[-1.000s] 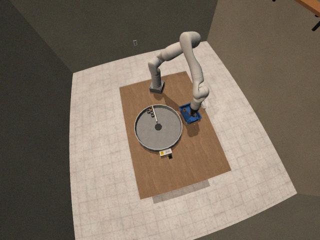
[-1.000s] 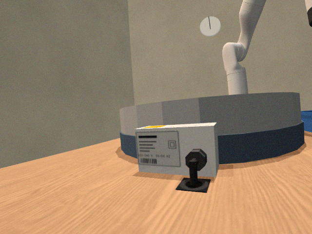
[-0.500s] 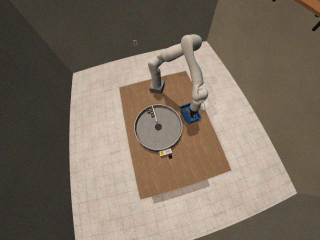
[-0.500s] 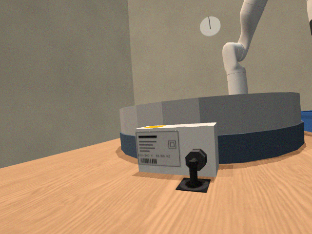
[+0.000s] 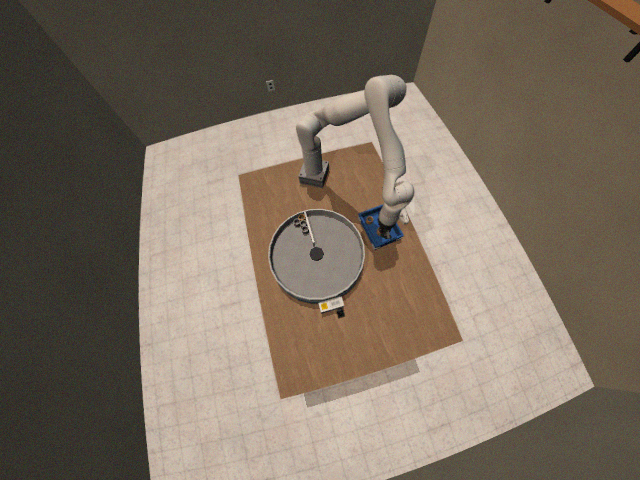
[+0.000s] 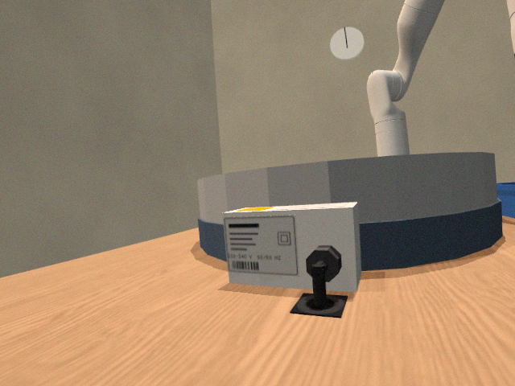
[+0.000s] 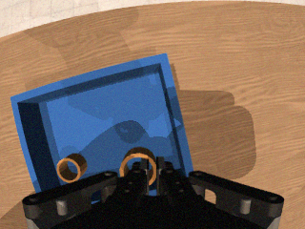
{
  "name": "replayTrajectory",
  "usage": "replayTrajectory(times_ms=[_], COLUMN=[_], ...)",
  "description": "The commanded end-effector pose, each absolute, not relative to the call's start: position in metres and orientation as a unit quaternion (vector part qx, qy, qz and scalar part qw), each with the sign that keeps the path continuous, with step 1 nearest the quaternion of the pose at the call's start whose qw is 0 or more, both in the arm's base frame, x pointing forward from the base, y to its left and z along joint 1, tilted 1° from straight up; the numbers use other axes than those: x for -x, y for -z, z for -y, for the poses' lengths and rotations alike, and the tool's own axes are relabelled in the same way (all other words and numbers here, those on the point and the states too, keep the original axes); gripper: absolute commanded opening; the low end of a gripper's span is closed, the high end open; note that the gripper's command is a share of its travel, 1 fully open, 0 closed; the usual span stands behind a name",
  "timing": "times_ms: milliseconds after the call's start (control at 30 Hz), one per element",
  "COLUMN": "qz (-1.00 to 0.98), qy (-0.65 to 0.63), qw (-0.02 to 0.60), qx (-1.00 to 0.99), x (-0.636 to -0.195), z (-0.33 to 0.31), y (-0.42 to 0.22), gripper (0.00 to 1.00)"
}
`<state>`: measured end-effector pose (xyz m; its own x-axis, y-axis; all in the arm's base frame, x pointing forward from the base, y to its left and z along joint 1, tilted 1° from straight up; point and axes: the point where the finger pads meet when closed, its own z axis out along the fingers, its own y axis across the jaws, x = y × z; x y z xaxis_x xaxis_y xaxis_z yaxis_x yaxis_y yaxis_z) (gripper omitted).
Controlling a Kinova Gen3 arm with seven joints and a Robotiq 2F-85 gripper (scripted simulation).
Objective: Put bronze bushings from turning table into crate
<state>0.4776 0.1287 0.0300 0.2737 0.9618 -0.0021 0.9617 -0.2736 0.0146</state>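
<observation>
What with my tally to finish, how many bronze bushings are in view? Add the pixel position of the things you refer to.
3: one bushing (image 5: 366, 220) (image 7: 81, 167) in the crate (image 5: 377, 244) (image 6: 505, 201) (image 7: 95, 77), another (image 5: 380, 233) (image 7: 123, 168) held by the gripper (image 5: 386, 236) (image 7: 152, 166) above it, a third (image 5: 301, 216) on the turning table (image 5: 316, 279) (image 6: 415, 186) beside the white bar (image 5: 309, 227). The gripper could hide more.
</observation>
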Motion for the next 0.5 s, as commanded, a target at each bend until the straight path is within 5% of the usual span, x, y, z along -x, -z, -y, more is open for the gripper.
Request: replayTrajectory(times_ms=[0, 467], qz=[-0.602, -0.602], qy=[-0.003, -0.003], qw=[0.007, 0.007], qx=[-0.798, -0.798], x=[-0.4777, -0.4779], z=[-0.1278, -0.1278], y=[-0.0293, -0.0209], gripper=[0.0, 0.0])
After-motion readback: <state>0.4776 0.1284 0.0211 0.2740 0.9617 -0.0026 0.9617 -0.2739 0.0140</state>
